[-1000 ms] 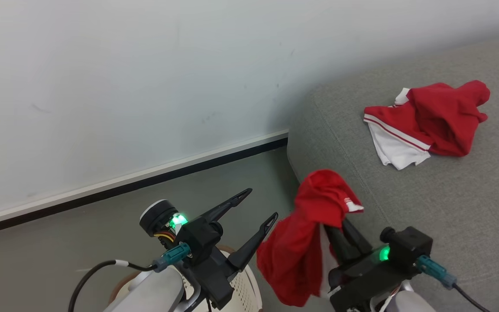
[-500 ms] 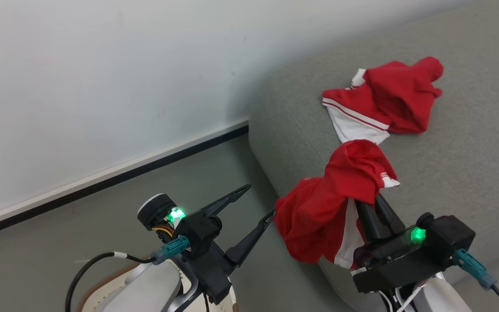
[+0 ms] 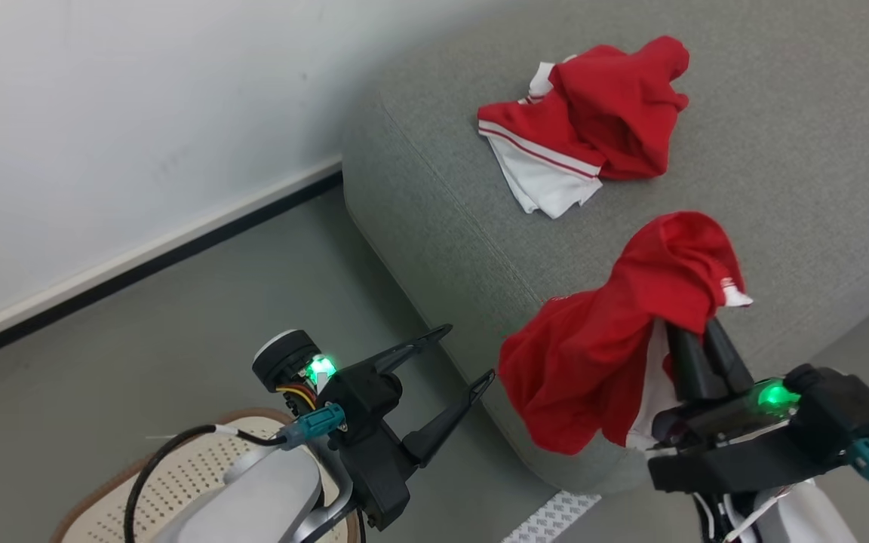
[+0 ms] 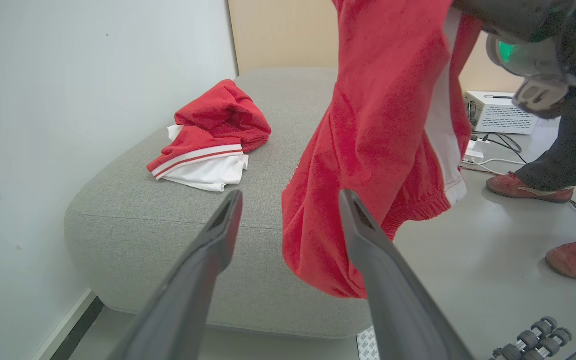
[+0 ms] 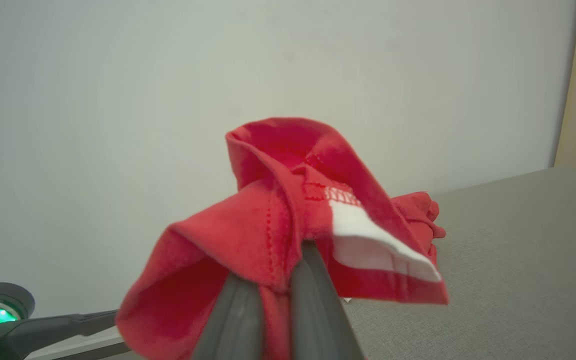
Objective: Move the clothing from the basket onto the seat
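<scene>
Holds limp red fabric garment [image 3: 615, 339] pinched high in right end effector [image 3: 695, 328], apparently so hanging hem clears large grey woven sofa [image 3: 781, 188]; carries left end effector [image 3: 467, 352] spread, empty.

The right claw [image 3: 695, 332] pinches a red garment [image 3: 608, 354] at the edge of the grey seat [image 3: 442, 226]; the left claw [image 3: 468, 352] gapes empty.

One red garment [image 3: 615, 332] hangs apart from the rest, and the heap [image 3: 585, 121] on the one grey sofa [image 3: 781, 188] looks like two more pieces, one red and one white, though the folds make that uncertain. There is one basket [image 3: 193, 460], and two red shoes [image 4: 528, 186] [image 4: 575, 261].
</scene>
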